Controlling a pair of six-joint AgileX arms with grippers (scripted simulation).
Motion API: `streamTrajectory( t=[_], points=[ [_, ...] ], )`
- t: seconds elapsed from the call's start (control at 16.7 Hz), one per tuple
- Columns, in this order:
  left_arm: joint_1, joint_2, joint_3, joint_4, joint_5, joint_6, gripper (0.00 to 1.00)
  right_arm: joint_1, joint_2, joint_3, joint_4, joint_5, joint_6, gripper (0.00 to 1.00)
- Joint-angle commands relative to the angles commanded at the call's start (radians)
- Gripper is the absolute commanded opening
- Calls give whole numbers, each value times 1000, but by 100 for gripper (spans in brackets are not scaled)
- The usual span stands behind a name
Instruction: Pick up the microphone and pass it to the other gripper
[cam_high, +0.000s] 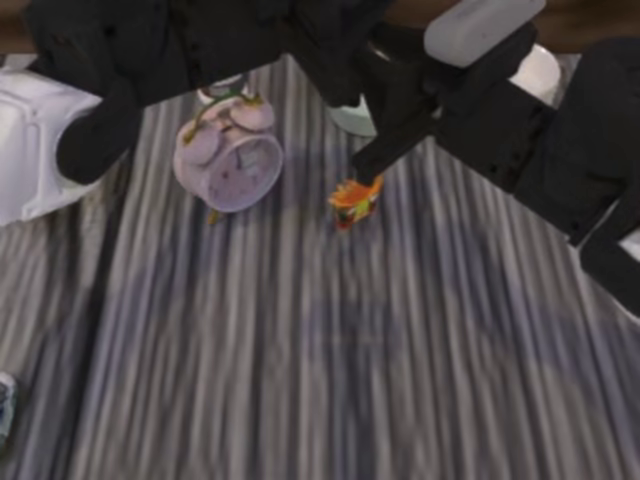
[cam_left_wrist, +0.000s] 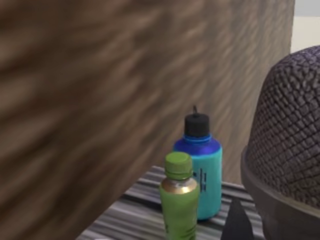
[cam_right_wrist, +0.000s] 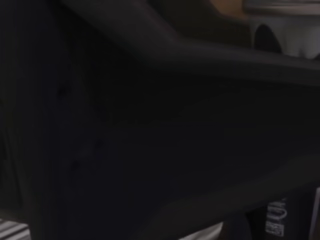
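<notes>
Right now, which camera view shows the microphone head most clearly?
The left wrist view: the microphone fills one edge with its rounded mesh head, seen close up. In the top view the arms hide it. The right wrist view is dark.

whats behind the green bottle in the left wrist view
A blue bottle with a black cap stands just behind the green bottle, then a brown wall. The blue bottle's lower left side is covered.

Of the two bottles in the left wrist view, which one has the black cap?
The blue bottle, the wider one standing behind. Its cap is black with a thin tip on top, while the slimmer green bottle in front has a green cap.
</notes>
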Motion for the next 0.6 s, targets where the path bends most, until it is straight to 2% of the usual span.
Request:
streamTrajectory(
  t=[0.18, 0.6],
  points=[
    [0, 0, 0, 0, 0, 0, 0, 0, 0, 0, 0, 0, 0, 0],
    [0, 0, 0, 0, 0, 0, 0, 0, 0, 0, 0, 0, 0, 53]
  ],
)
